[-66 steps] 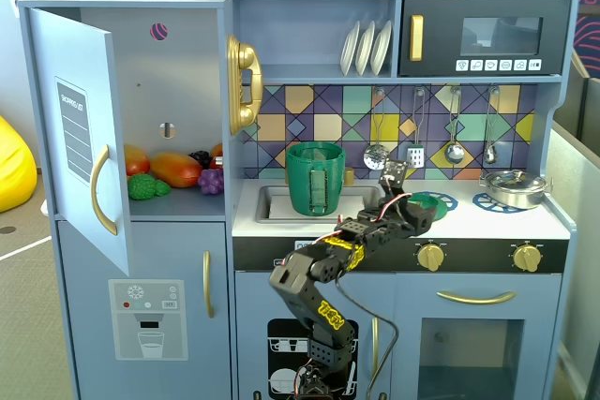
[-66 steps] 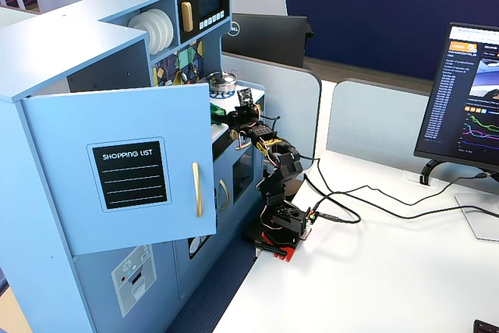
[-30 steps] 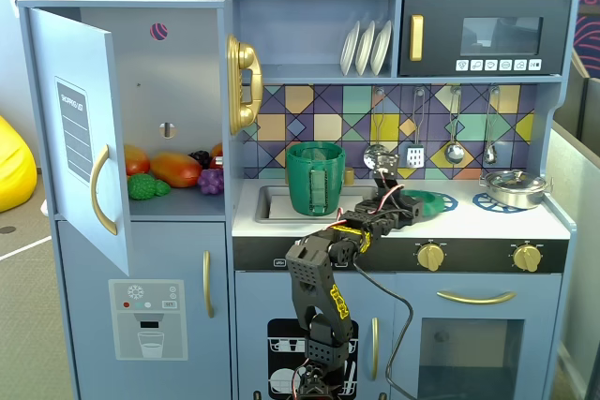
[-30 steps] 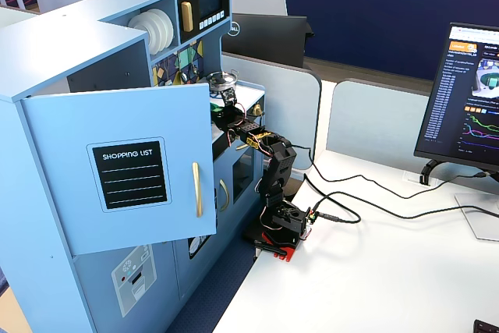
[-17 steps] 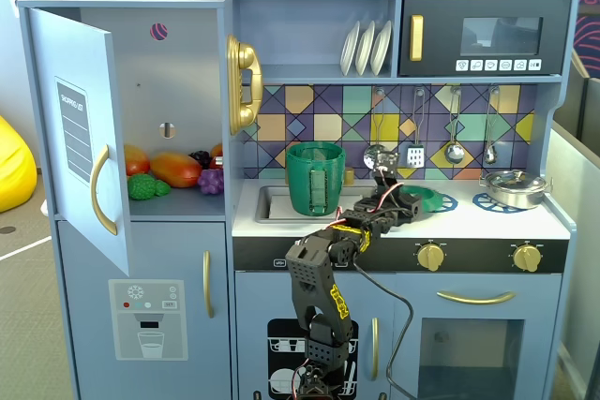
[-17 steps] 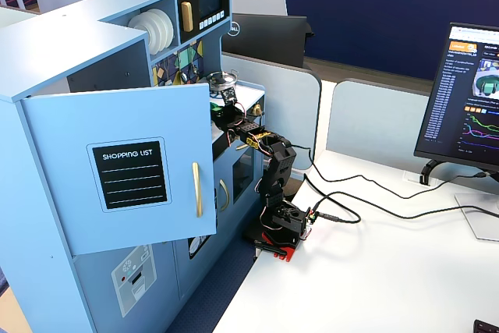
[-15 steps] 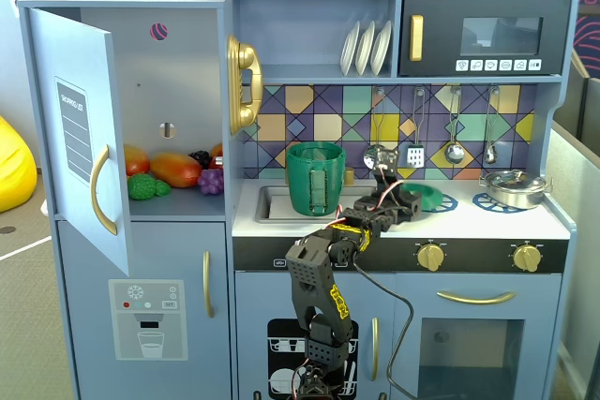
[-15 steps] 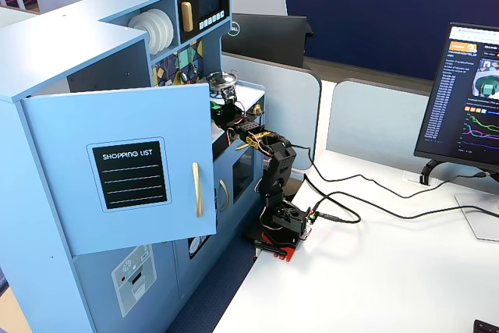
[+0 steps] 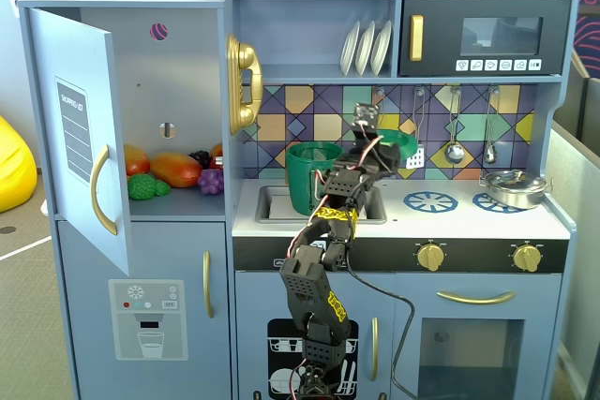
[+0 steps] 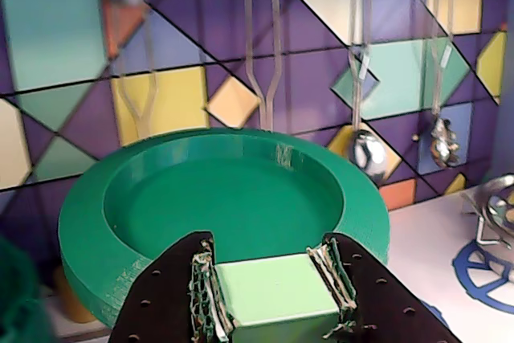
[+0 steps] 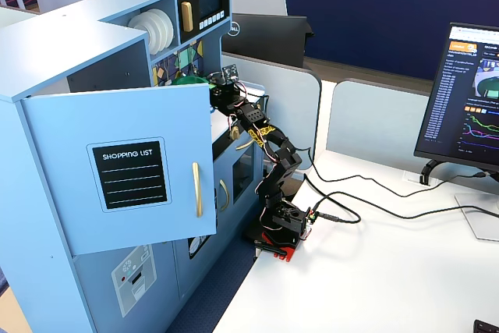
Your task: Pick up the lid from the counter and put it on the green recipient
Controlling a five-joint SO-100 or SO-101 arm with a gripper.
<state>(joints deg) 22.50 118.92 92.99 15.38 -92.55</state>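
Observation:
My gripper [image 10: 269, 267] is shut on the pale green square knob [image 10: 273, 295] of the lid [image 10: 225, 198], a round green disc with a raised rim. I hold it tilted in the air in front of the tiled back wall. In a fixed view the lid [image 9: 401, 143] hangs above the counter, just right of the tall dark-green pot [image 9: 312, 177], which stands at the sink. The gripper [image 9: 372, 142] is at the lid's left side. A blurred dark-green edge [image 10: 14, 299] at the wrist view's bottom left may be the pot. The lid [image 11: 187, 79] also shows in another fixed view.
A silver pot [image 9: 514, 186] sits on the right burner, a blue burner ring [image 9: 430, 201] is left of it. Utensils [image 9: 454, 128] hang on the back wall. The fridge door [image 9: 80, 138] stands open at left, with toy food [image 9: 173, 170] inside.

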